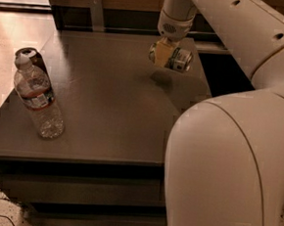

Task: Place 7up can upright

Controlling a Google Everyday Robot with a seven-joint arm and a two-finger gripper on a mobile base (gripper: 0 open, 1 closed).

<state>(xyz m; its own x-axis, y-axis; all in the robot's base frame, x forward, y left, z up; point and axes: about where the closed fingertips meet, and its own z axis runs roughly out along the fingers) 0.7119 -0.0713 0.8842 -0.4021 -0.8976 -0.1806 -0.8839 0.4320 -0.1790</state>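
Observation:
The 7up can (180, 59), pale with a green band and silver ends, lies on its side in my gripper (164, 54). The gripper is shut on it and holds it a little above the far right part of the dark table (107, 112). The can's shadow (161, 80) falls on the tabletop just below it. My arm comes down to the gripper from the top of the view.
A clear plastic water bottle (38, 99) stands upright near the table's left front. A dark can with a silver top (28, 55) stands just behind it. My large white arm (227, 156) fills the right foreground. A dark ledge (115, 19) runs behind the table.

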